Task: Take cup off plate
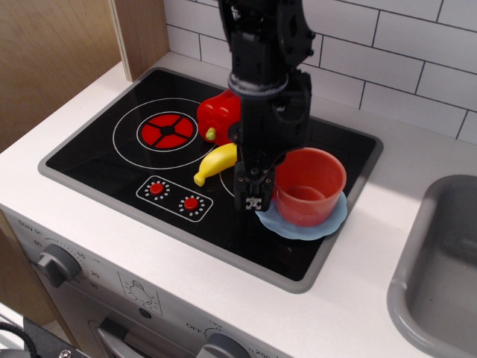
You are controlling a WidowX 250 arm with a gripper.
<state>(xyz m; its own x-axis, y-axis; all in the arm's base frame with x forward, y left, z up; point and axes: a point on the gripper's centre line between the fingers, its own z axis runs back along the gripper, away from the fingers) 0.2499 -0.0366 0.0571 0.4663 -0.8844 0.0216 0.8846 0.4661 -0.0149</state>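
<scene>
The orange-red translucent plastic cup (308,185) sat upright on the light blue scalloped plastic plate (304,221) on the black stovetop (112,160). The black gripper (251,195) hung at the cup's left side, touching it; whether it was clenched could not be told.

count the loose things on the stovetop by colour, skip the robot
red: 2, the cup and the bell pepper
yellow: 1, the banana
light blue: 1, the plate
total: 4
</scene>
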